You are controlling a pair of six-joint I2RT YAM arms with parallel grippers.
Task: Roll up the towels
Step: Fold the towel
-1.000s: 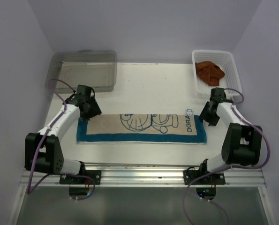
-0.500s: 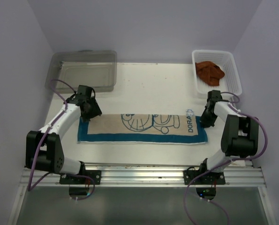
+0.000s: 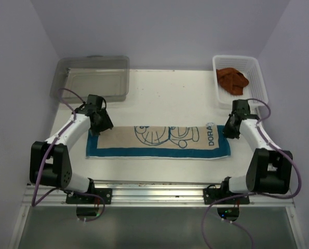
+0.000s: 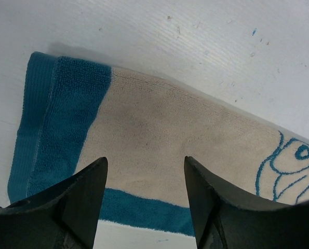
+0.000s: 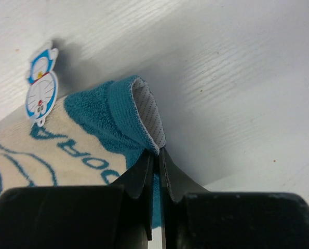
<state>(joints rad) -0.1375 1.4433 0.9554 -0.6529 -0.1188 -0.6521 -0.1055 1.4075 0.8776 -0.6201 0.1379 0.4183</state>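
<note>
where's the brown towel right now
In the top view the rust-brown towel lies bunched in the white mesh basket at the far right corner of the table, beyond the right end of the cream towel.

Place: robot lab cell | Evidence: lilac walls [image 3: 159, 26], white table [image 3: 164, 98], left arm [image 3: 71, 129] and right arm [image 3: 255, 132] bolted to aluminium rail [image 3: 159, 193]

The spread towel [image 3: 159, 141] lies flat on the table [image 3: 170, 93] toward 6 o'clock, its length running from 9 to 3. A plastic bin [image 3: 92, 78] sits at the table's 10 o'clock corner and a mesh basket [image 3: 258, 78] at 2 o'clock, with the bunched towel [image 3: 232, 79] inside it. The left gripper [image 3: 98, 124] hangs over the spread towel's 9 o'clock end. The right gripper [image 3: 228, 132] is at its 3 o'clock end, on the edge, just beside a small tag [image 3: 210, 124].
</note>
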